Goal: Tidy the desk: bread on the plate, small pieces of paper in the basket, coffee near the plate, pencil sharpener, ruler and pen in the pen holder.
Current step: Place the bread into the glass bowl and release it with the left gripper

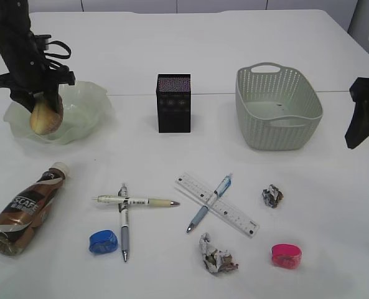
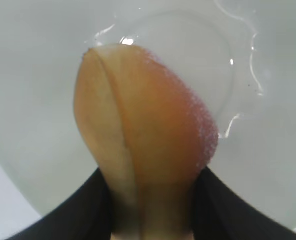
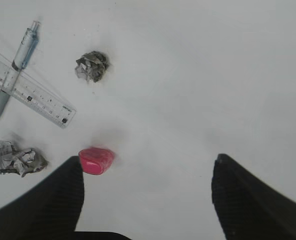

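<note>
One item is in hand so far: the bread, pinched between the two fingers of the left gripper directly over the plate at the far left. The left wrist view shows the roll hanging nose-down above the glassy bowl of the plate, dark pads on either flank. I judge this to be the set-down step, with the roll low enough that letting go should leave it inside the rim and not on the table; whether it already touches the plate I cannot tell.

Below the plate the coffee lies on its side near the front left edge, cap toward the plate, so it still needs bringing closer. Next come two crossed pens and a blue sharpener just beside them. The holder stands upright at centre back, open side up, ready for stationery. A third pen lies across the ruler, which may make the ruler awkward to lift first. Two paper wads and a pink sharpener sit toward the front right. The basket waits at back right, with nothing visible in it.

Furthest right, the right gripper hangs with fingers spread wide, holding nothing, above the table near the pink sharpener.
</note>
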Controlling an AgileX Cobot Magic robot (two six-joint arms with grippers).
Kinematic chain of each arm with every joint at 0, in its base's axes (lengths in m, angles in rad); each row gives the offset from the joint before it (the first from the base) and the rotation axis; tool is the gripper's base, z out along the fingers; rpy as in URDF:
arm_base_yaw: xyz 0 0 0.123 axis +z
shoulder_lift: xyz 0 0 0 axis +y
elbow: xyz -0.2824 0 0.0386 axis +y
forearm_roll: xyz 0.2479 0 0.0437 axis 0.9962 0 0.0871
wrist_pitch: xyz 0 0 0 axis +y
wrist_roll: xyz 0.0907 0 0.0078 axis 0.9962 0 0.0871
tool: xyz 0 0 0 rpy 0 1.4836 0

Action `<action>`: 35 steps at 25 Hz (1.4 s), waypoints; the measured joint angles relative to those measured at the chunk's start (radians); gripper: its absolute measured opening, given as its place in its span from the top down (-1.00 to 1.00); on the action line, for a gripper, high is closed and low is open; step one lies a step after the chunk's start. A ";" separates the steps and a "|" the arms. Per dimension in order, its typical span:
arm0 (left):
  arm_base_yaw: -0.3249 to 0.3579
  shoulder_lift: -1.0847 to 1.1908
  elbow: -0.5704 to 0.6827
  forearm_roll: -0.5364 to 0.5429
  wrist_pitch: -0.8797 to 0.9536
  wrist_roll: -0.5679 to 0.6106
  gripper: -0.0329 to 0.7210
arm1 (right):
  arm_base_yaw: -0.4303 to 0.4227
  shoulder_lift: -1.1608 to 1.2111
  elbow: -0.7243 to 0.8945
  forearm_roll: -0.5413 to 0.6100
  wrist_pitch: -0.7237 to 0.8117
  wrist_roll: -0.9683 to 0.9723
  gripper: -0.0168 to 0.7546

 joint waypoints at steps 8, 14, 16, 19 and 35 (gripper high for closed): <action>0.000 0.002 0.000 -0.014 -0.002 0.000 -0.55 | 0.000 0.000 0.000 0.000 0.000 0.000 -0.56; 0.000 0.002 -0.025 -0.021 -0.002 0.000 -0.61 | 0.000 0.000 0.000 0.000 0.000 0.000 -0.56; 0.000 0.002 -0.052 -0.026 -0.002 0.000 -0.61 | 0.000 0.000 0.000 0.000 0.000 0.000 -0.56; 0.000 0.002 -0.079 -0.033 -0.002 0.000 -0.62 | 0.000 0.000 0.000 0.000 0.000 0.000 -0.56; 0.000 0.002 -0.082 -0.048 -0.007 0.000 -0.66 | 0.000 0.000 0.000 0.000 0.000 0.006 -0.56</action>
